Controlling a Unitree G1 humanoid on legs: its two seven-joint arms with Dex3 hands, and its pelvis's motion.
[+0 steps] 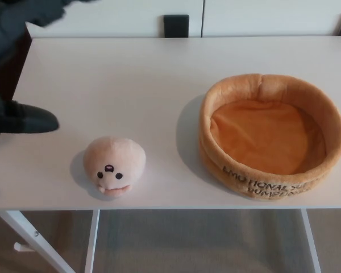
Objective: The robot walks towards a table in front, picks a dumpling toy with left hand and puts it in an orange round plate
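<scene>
The left hand shows at the left edge of the head view, above the white flat bench. It is black and partly cut by the picture edge; one finger points toward the middle of the bench, another blurred dark part sits higher near the top corner. The fingers look spread apart and hold nothing, so I judge the hand as open. The right hand is not in view.

The round peach plush dumpling toy with a small dark face lies near the front edge of the bench, below and to the right of the hand and apart from it. The soft orange round plush plate, with a raised padded rim and black letters on its front wall, stands well apart to the right and is empty.

What can go wrong: the toy sits close to the front edge, so a low or sideways contact may push it off the bench to the floor. Its round soft body may also roll or slip out from between thick fingers. During the carry, the high rim of the plate may catch the toy if it travels too low.

Count: one toy, one plate, one bench, one hand visible
</scene>
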